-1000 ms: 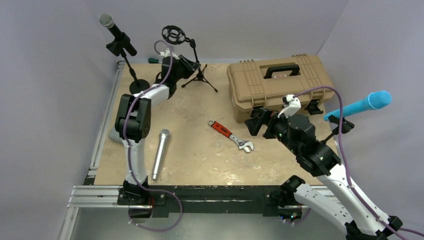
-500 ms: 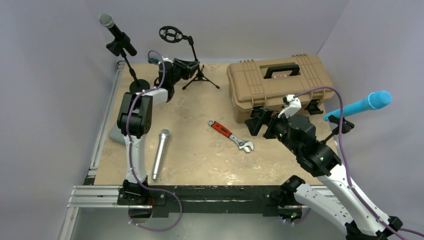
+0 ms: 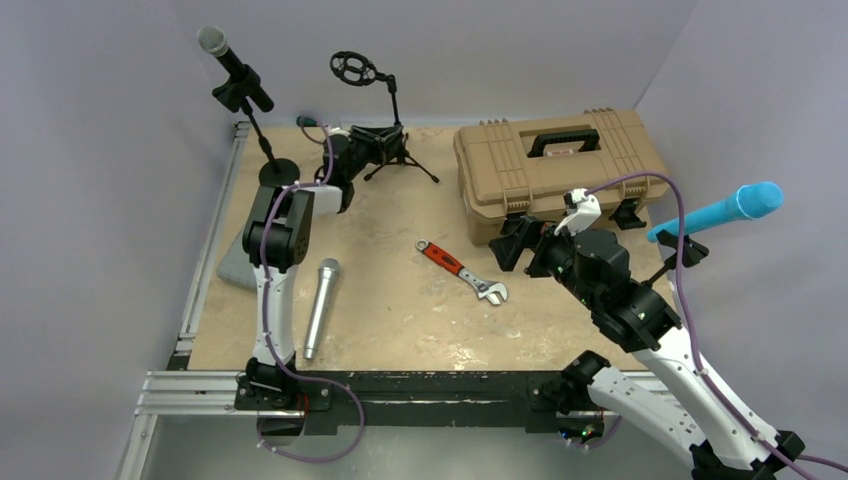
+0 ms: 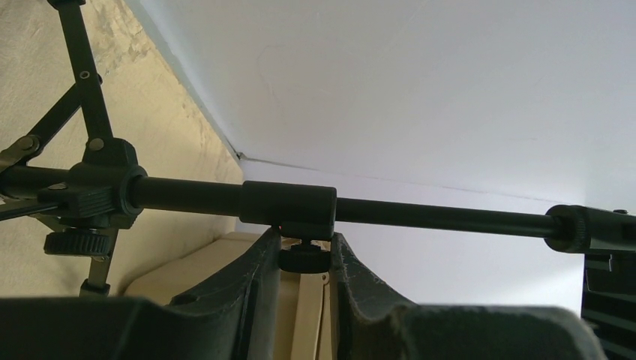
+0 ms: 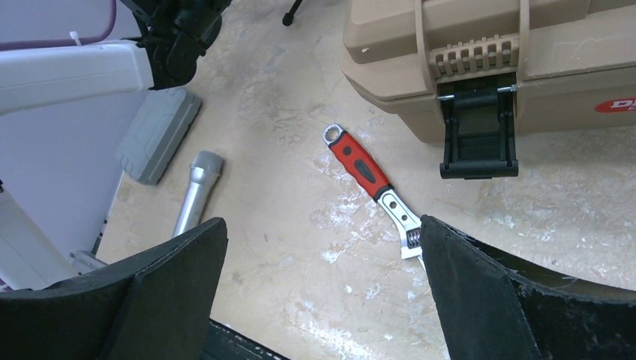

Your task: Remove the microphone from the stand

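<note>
The tripod stand (image 3: 392,125) at the far edge of the worktop (image 3: 400,320) is standing upright. The left claw (image 4: 305,249) is squeezing shut on the small knob under its pole, and a hard pull would be dragging the whole light stand along. The shock mount ring (image 3: 350,68) on top is holding no microphone, so I think the claw may be working on the wrong stand.

The blue microphone (image 3: 722,211) is sitting in a stand by the right edge. The black microphone (image 3: 230,60) is sitting in its own stand at the far left corner. A silver microphone (image 3: 322,303) is lying loose near the left edge.

The right claw (image 5: 322,225) is hanging wide open, holding nothing, above the red wrench (image 5: 367,176). It could be bumping the wrench if it drops.

The right arm is hiding the foot of the blue microphone's stand. The left wrist view is cutting off both ends of the tripod pole. The claw's fingers (image 4: 259,277) are covering the sides of the small knob (image 4: 304,259) under the pole.
</note>
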Controlling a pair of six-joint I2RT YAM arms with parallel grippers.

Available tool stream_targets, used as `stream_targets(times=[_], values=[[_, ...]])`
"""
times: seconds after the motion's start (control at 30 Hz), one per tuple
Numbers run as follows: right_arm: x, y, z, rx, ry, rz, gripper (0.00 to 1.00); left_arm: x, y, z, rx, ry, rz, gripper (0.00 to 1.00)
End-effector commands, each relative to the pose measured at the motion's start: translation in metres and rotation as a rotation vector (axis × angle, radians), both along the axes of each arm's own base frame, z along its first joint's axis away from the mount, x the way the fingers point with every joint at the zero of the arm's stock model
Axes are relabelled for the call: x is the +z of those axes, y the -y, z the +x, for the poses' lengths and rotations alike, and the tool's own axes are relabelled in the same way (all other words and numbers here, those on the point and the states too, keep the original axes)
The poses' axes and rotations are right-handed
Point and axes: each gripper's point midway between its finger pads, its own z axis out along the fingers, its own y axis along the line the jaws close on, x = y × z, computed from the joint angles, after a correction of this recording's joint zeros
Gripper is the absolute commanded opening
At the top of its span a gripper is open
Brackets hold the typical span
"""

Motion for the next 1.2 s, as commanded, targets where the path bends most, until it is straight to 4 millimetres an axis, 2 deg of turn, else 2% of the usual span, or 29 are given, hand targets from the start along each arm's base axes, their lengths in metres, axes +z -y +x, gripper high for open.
stream_targets(times=[0.0,0.13,0.3,0.57,0.7,0.87,1.03,1.17], values=[[0.022,0.000,0.002,-0.009,0.050,0.033,0.99,-0.001,-0.005,-0.007,0.003,-0.019,-0.016,0.00],[0.022,0.001,0.001,-0.009,0.051,0.033,0.99,0.001,-0.005,-0.015,-0.055,-0.011,0.049,0.00],[0.023,0.004,-0.002,-0.013,0.058,0.037,0.99,0.005,-0.012,-0.035,-0.143,-0.022,0.170,0.00],[0.021,0.001,0.000,-0.011,0.057,0.042,0.99,-0.001,-0.012,-0.060,-0.280,-0.115,0.108,0.00],[0.021,0.002,0.000,-0.012,0.057,0.044,0.99,-0.005,-0.014,-0.066,-0.309,-0.123,0.117,0.01],[0.020,0.002,-0.001,-0.014,0.057,0.047,0.99,-0.013,-0.024,-0.074,-0.284,-0.126,0.258,0.37],[0.018,0.002,0.000,-0.015,0.052,0.045,0.99,-0.014,-0.046,-0.089,-0.211,-0.116,0.495,0.52],[0.016,0.001,0.000,-0.011,0.048,0.045,0.99,-0.010,-0.060,-0.100,-0.148,-0.062,0.643,0.55]])
